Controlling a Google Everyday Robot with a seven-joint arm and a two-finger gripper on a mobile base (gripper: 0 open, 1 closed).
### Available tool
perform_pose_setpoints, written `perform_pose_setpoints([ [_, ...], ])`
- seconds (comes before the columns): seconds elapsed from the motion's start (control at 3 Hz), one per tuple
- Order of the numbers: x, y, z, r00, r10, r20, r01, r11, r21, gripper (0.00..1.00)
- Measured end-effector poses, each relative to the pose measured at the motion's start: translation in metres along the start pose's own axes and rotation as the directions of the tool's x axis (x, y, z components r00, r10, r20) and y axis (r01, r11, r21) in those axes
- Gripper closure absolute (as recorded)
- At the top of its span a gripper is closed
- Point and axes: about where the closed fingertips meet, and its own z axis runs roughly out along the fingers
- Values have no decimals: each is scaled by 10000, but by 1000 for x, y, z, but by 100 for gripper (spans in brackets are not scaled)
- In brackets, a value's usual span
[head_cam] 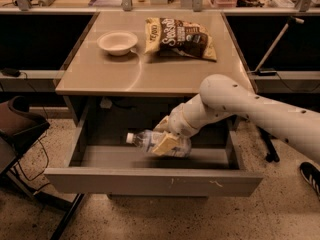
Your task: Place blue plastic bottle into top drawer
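The gripper (166, 143), clamped on the blue plastic bottle (146, 140), holds it sideways, low inside the open top drawer (150, 182), prob. so it can lie flat.

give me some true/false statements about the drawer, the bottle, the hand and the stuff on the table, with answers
1. The top drawer is pulled open. True.
2. The hand is closed on the blue plastic bottle within the drawer opening. True.
3. The bottle's cap points to the picture's right. False: it points left, and the bottle lies roughly level.
4. The chip bag lies in the drawer. False: it lies on the table.
5. The bowl sits on the table, left of the chip bag. True.
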Motion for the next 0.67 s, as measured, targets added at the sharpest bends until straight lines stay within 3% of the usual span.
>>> perform_pose_setpoints([
  [0.33,11,3,7,9998,192,86,-192,9998,85,100],
  [0.67,11,3,7,9998,192,87,-193,9998,87,81],
])
